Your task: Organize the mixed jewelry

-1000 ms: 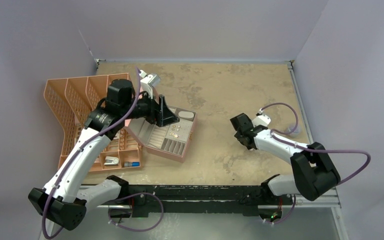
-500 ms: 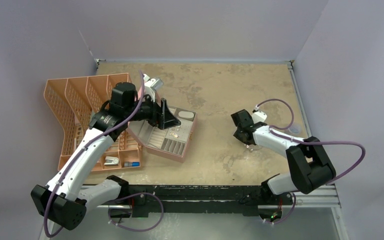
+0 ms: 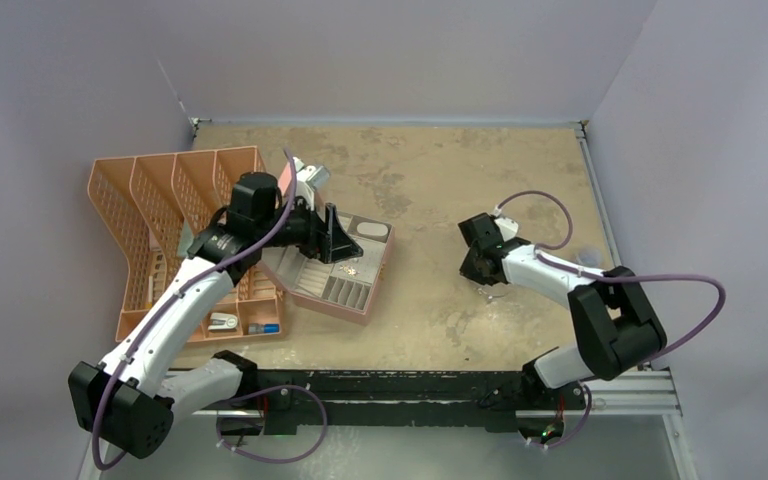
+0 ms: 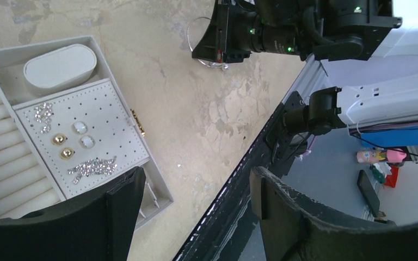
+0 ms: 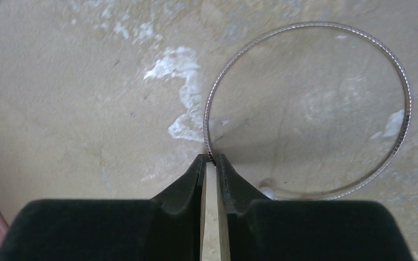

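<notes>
Right gripper [image 5: 213, 160] nipping the wire hoop [image 5: 305, 24]; left gripper [image 4: 196, 212] spread and empty.
Top view: the hoop is too fine to make out beneath the right gripper, on the mottled tan table [image 3: 430, 180], well right of the pink jewellery box [image 3: 378, 285]. Left wrist: the box's grey padded insert [image 4: 114, 109] holds round gold studs [image 4: 60, 140] and glittery pieces [image 4: 92, 166]. Right wrist: the thin, ribbed, silvery circle lies flat, jaws nearly together on its near-left rim.

The hoop [image 5: 310, 23] was silvery with a fine ribbed pattern, set against a tan table [image 5: 87, 81] mottled with whitish patches. In the pink jewellery box [image 3: 378, 278], a pale grey panel [image 4: 109, 122] dotted with rows of tiny dark holes carried gold studs [image 4: 60, 140], pearly white studs [image 4: 79, 128] and glittering silver pieces [image 4: 92, 166]. The basket [image 3: 120, 210] was peach with a lattice mesh.
</notes>
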{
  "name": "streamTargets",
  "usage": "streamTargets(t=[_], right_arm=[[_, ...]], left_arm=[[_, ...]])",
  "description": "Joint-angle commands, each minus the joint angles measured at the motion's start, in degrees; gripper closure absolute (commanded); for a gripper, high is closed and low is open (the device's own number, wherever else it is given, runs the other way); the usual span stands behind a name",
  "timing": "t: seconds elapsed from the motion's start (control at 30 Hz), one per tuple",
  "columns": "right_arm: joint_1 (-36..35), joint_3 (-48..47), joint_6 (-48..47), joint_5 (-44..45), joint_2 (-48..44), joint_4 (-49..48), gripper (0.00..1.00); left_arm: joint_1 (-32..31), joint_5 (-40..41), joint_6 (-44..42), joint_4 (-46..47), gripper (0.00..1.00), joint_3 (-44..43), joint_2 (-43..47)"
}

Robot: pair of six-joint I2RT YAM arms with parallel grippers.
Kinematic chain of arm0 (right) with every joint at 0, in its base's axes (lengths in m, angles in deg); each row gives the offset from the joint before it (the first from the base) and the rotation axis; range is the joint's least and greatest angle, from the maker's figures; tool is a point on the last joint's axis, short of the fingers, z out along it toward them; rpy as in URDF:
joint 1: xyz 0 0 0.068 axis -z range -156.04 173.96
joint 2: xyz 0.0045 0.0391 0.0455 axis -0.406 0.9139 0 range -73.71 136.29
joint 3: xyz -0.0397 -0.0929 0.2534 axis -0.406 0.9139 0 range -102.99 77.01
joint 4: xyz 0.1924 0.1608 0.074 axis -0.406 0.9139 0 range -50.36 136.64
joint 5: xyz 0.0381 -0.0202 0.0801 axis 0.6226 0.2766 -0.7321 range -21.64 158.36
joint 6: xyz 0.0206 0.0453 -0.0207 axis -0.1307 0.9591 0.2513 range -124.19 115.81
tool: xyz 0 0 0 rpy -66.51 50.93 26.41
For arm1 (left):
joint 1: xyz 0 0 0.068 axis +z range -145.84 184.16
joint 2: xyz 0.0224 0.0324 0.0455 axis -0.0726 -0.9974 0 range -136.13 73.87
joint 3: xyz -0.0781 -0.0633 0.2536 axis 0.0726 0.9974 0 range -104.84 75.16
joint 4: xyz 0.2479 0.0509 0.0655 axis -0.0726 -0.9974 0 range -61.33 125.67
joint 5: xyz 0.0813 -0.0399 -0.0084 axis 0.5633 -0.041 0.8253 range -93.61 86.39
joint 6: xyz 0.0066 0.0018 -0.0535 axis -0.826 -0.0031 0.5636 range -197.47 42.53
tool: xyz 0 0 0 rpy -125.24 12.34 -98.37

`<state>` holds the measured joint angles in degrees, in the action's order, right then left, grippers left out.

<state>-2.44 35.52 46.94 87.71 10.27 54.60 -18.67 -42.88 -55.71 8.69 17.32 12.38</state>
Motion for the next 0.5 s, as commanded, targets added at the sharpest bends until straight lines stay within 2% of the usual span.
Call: streamTargets(t=[0.0, 0.1, 0.2, 0.47], right_arm=[[-0.9, -2.1, -4.3, -9.4, 0.5, 2.1, 0.86], [-0.9, -2.9, -6.6, -14.0, 2.1, 1.1, 0.89], [-1.0, -4.0, -7.6, -14.3, 4.5, 0.9, 1.0], [-3.8, -7.9, -8.0, -8.8, 5.8, 2.0, 1.0]], left_arm=[[0.2, -0.7, 0.9, 4.5, 0.3, 1.6, 0.3], [0.2, 0.0, 0.6, 4.4, 0.3, 2.0, 0.2], [0.2, 0.8, 0.1, 4.0, 0.3, 2.1, 0.2], [0.2, 1.1, 0.7, 4.0, 0.3, 2.7, -0.5]])
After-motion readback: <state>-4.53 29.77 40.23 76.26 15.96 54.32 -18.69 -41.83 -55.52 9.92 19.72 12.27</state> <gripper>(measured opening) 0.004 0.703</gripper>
